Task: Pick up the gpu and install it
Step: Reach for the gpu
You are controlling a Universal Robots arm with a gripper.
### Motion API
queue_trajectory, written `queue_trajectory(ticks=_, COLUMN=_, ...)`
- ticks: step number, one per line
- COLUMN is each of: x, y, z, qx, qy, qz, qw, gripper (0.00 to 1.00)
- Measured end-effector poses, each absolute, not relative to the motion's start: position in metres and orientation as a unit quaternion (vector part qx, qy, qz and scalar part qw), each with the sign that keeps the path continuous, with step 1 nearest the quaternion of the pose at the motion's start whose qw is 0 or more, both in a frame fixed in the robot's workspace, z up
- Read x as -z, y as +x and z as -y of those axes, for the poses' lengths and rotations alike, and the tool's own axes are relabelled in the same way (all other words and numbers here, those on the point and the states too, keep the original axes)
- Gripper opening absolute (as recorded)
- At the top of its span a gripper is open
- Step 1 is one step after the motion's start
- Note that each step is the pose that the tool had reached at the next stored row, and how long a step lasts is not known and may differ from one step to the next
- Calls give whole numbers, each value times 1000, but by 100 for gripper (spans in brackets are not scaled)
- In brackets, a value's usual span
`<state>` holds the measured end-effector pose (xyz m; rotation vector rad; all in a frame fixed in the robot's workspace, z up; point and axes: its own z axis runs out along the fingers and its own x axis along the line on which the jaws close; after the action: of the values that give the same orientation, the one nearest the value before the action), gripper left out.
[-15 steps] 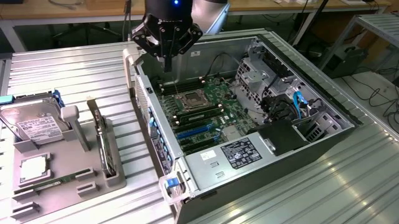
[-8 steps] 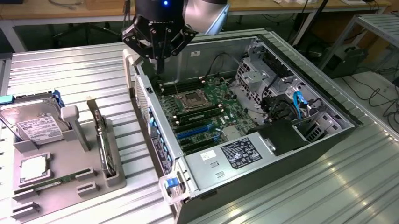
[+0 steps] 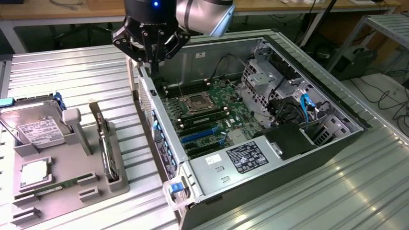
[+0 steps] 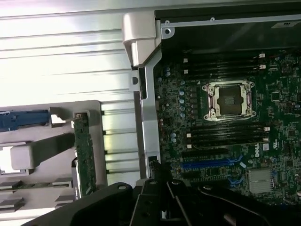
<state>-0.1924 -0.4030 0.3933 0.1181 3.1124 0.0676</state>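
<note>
Ribbed metal table (image 3: 76,76); wooden bench (image 3: 281,6) behind; floor cables (image 3: 383,93).

Gripper (image 3: 153,64) hangs over the far-left rim of the open PC case (image 3: 198,55), holding nothing. gpu (image 3: 104,139) stands on edge in the grey holder (image 3: 70,163) at the exterior view's left, well apart from the gripper. Hard drive (image 3: 35,127) sits in the same holder, further left. Memory stick (image 3: 54,186) lies flat at the holder's near end. Inside the case: motherboard (image 3: 221,120) exposed, CPU socket (image 3: 195,102) mid-board, blue slots (image 3: 198,136) nearer, power supply (image 3: 246,155) at the near end.
</note>
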Motion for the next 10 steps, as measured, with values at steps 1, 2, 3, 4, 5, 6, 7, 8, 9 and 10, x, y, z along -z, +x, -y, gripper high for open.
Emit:
queue_trajectory(ticks=1, x=-393, y=-194, z=403, qx=-22, qy=38, qz=-999, qw=13, gripper=11)
queue_trajectory(ticks=2, x=-393, y=-197, z=404, qx=-22, qy=38, qz=-999, qw=13, gripper=11)
queue_trajectory(ticks=3, x=-393, y=-198, z=404, qx=-22, qy=38, qz=-999, qw=13, gripper=11)
queue_trajectory(ticks=4, x=-393, y=-200, z=404, qx=-22, qy=38, qz=-999, qw=13, gripper=11)
queue_trajectory(ticks=5, x=-393, y=-204, z=405, qx=-22, qy=38, qz=-999, qw=13, gripper=11)
queue_trajectory(ticks=6, x=-393, y=-206, z=406, qx=-22, qy=38, qz=-999, qw=13, gripper=11)
queue_trajectory(ticks=7, x=-393, y=-208, z=406, qx=-22, qy=38, qz=-999, qw=13, gripper=11)
queue_trajectory(ticks=8, x=-393, y=-210, z=407, qx=-22, qy=38, qz=-999, qw=13, gripper=11)
queue_trajectory(ticks=9, x=-393, y=-212, z=407, qx=-22, qy=38, qz=-999, qw=13, gripper=11)
queue_trajectory(ticks=10, x=-393, y=-215, z=407, qx=-22, qy=38, qz=-999, qw=13, gripper=11)
